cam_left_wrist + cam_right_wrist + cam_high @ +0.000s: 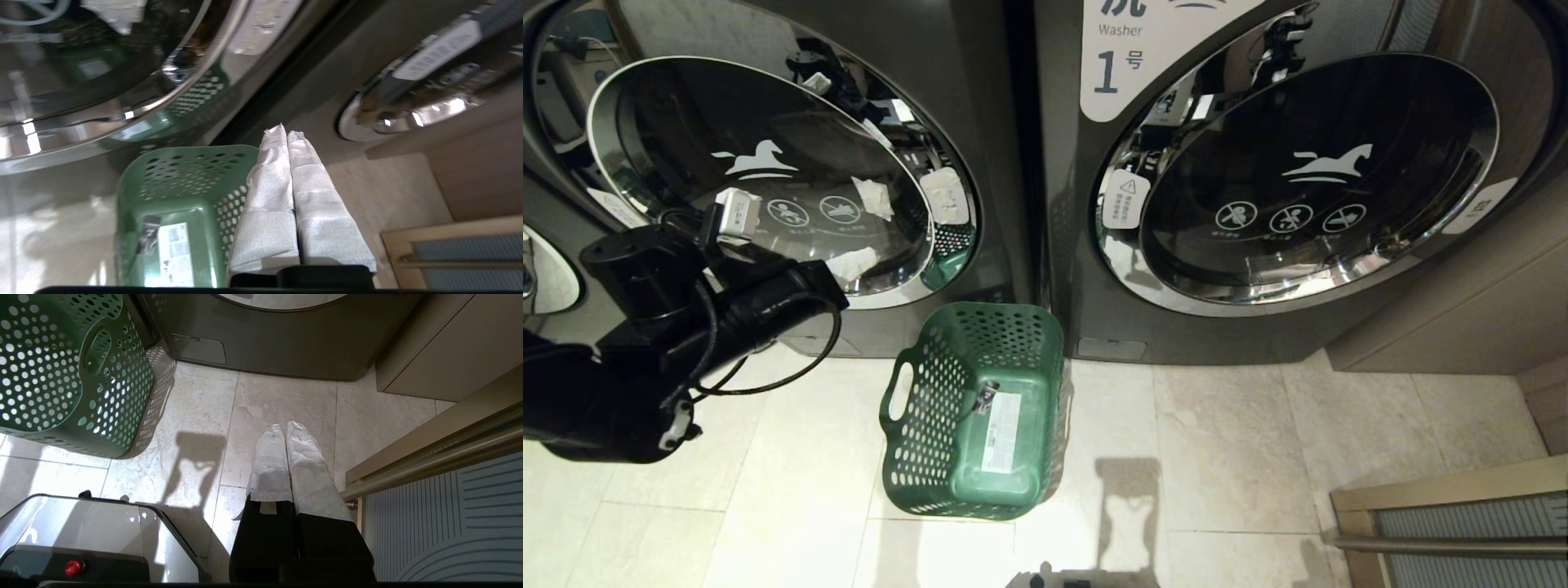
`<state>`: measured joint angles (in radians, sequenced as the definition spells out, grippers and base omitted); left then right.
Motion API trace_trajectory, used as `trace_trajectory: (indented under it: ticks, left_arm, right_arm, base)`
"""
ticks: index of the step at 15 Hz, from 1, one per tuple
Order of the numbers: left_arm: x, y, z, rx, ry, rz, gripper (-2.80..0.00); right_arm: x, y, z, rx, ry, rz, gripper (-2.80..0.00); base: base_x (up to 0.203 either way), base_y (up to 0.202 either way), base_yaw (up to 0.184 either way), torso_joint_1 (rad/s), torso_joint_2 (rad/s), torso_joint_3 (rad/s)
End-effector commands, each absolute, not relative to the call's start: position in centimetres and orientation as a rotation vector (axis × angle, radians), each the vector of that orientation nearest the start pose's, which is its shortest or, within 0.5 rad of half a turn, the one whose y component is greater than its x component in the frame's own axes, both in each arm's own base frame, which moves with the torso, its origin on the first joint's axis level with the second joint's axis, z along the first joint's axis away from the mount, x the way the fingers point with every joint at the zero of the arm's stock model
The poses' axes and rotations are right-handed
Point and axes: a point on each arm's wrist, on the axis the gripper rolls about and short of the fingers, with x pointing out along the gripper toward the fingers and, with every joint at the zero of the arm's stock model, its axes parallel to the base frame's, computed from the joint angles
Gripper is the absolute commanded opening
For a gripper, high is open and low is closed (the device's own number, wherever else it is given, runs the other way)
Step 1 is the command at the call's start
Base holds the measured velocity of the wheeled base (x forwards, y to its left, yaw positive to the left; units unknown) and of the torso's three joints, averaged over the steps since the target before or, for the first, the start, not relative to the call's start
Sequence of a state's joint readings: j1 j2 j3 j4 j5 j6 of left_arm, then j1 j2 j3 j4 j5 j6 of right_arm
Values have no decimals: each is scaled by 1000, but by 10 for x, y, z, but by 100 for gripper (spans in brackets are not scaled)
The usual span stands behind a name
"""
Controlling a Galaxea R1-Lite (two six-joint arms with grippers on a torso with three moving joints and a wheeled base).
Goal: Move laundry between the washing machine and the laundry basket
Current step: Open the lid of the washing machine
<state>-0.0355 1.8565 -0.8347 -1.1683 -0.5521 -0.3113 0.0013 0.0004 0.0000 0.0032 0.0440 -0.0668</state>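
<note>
The washing machine (980, 122) stands at the left, and its chrome-ringed glass door (768, 163) is closed. The green laundry basket (931, 384) sits on the floor below and to the right of that door, holding only a small dark item and a white label (1001, 431). No laundry is in view. My left gripper (854, 263) hangs in front of the door's lower edge, up and left of the basket. In the left wrist view my left gripper (284, 132) is shut and holds nothing, with the basket (179, 171) beyond it. My right gripper (284, 428) is shut and empty over the floor tiles, right of the basket (61, 375).
A second, same-looking washer tagged "1" (1298, 180) stands to the right. A wooden cabinet (1445, 310) and a low rail with a ribbed panel (1445, 523) close off the right side. The robot's base (81, 539) shows near the basket.
</note>
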Motion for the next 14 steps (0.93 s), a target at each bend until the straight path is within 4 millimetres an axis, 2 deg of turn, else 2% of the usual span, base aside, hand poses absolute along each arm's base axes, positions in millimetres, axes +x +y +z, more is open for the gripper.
trace_trajectory:
  ticks: [1, 5, 8, 12, 14]
  left_arm:
    - [343, -24, 190, -255, -61, -665, -280]
    - [361, -23, 186, -239, -98, -686, -280]
    - [376, -24, 197, -199, -168, -694, -280]
    - [390, -25, 182, -156, -175, -725, -280]
    - [391, -28, 181, -145, -206, -737, -280]
  right_arm:
    - [-23, 1, 75, -67, 3, 46, -280]
    - [-23, 1, 75, -67, 3, 46, -280]
    - [-23, 1, 75, -67, 3, 46, -280]
    - [-23, 1, 75, -67, 2, 46, -280]
    - [-23, 1, 75, -67, 3, 46, -280]
  base:
    - [0, 0, 0, 0, 0, 0]
    - [0, 0, 0, 0, 0, 0]
    - [0, 0, 0, 0, 0, 0]
    - [0, 0, 0, 0, 0, 0]
    - [0, 0, 0, 0, 0, 0]
